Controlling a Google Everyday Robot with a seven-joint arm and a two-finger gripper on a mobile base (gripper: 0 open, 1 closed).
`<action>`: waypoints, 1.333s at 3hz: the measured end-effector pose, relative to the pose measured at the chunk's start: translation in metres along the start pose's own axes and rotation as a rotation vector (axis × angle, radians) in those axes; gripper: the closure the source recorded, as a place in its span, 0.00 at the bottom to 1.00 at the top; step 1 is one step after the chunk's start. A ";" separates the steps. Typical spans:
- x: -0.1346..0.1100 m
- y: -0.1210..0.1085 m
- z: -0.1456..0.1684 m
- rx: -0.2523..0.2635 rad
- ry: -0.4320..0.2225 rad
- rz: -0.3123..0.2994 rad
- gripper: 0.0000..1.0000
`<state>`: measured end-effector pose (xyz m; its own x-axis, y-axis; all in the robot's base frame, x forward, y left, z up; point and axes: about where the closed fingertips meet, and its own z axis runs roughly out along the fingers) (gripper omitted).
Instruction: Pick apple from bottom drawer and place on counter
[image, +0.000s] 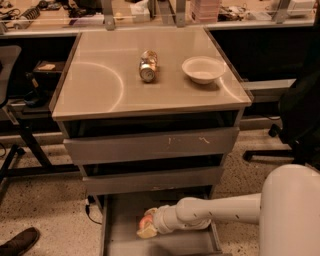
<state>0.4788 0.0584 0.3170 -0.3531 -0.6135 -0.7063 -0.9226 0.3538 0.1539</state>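
The bottom drawer (120, 235) is pulled out at the foot of the cabinet, a shallow grey tray. The apple (147, 220), red-orange, is held by my gripper above the tray's floor near the middle, partly hidden. My gripper (148, 227) reaches in from the right on the white arm and is at the apple, its pale fingertip (146, 232) showing just below it. The counter (100, 85) is the glossy beige top above, with a curved arc mark at its left.
A silver can (148, 65) lies on its side on the counter's middle. A white bowl (203, 69) stands to its right. Two scuffed drawers (150, 145) sit above the open one. A black chair (300, 115) is at right, a shoe (20, 242) at lower left.
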 end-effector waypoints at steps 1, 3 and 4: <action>-0.031 0.044 -0.036 -0.016 0.059 -0.059 1.00; -0.049 0.041 -0.048 -0.024 0.063 -0.043 1.00; -0.091 0.046 -0.081 -0.033 0.073 -0.047 1.00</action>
<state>0.4563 0.0734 0.4446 -0.3186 -0.6795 -0.6609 -0.9426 0.3007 0.1452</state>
